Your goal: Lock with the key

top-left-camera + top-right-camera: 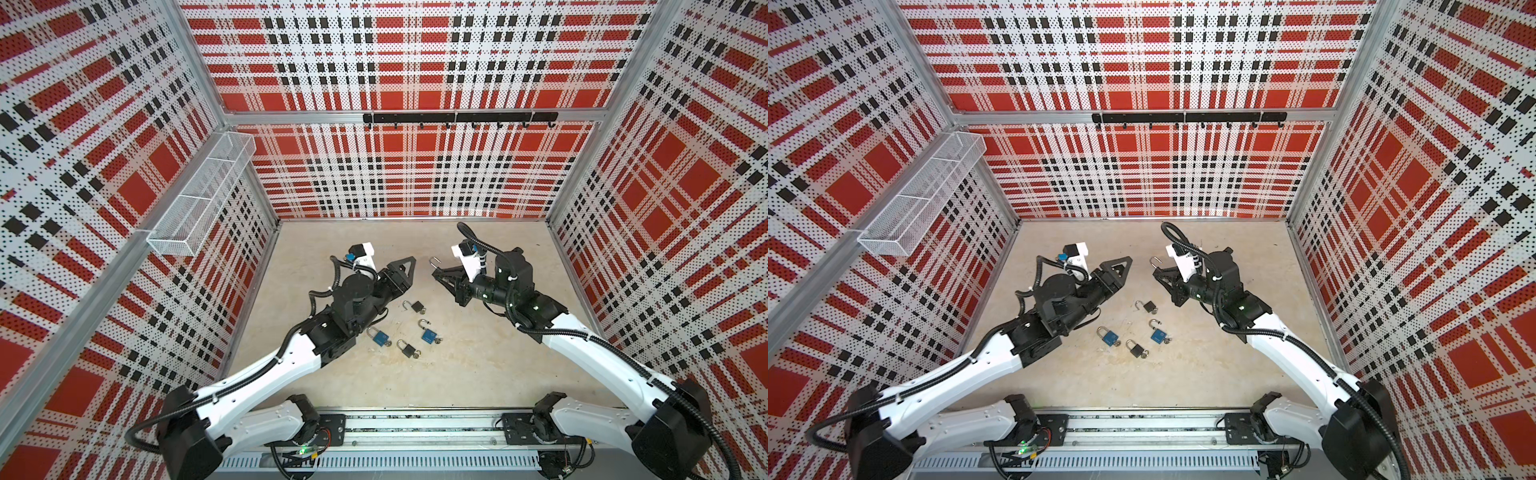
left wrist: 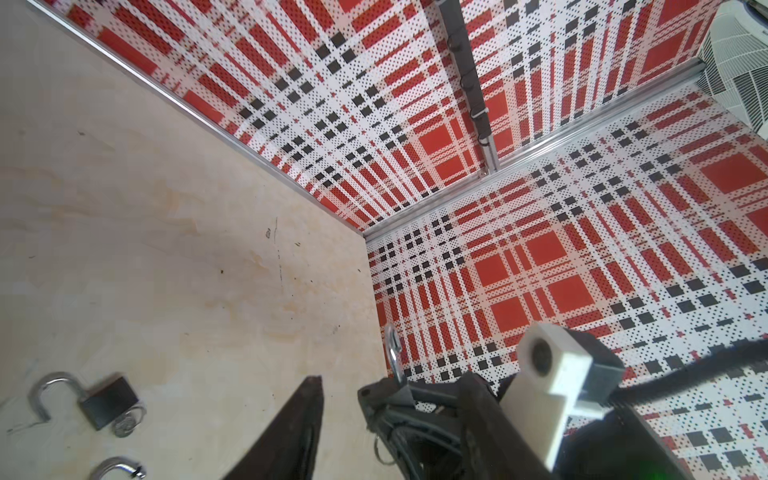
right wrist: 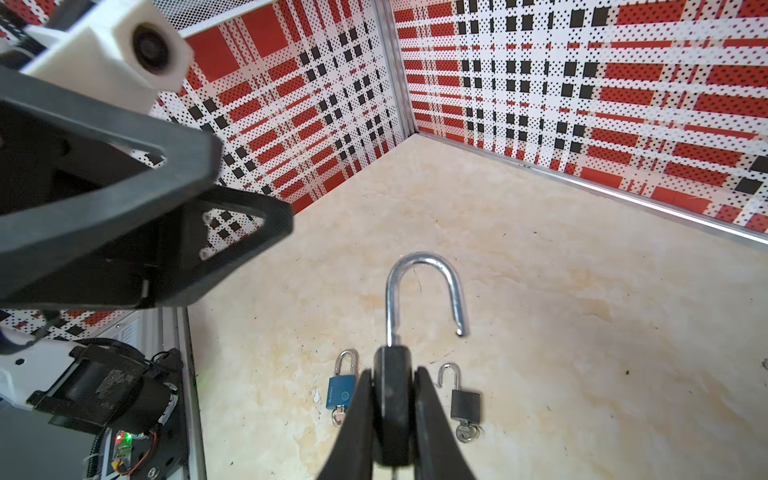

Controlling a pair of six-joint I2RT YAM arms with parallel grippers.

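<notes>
Above the surface [image 1: 478, 374], the left pincer [image 1: 405, 266] is spread, likely readied for the key, which is hidden. At centre the black padlock [image 3: 392, 411] is pinched aloft by the right pincer [image 3: 392, 374], shackle [image 3: 419, 266] open, presented for locking. Four spare padlocks [image 1: 409, 350] are scattered lower in frame.

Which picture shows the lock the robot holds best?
The right wrist view: the lock is close and sharp, black body pinched in the right tool, shackle open. Both top views show only its tiny shackle; the left wrist view sees it edge-on.
</notes>
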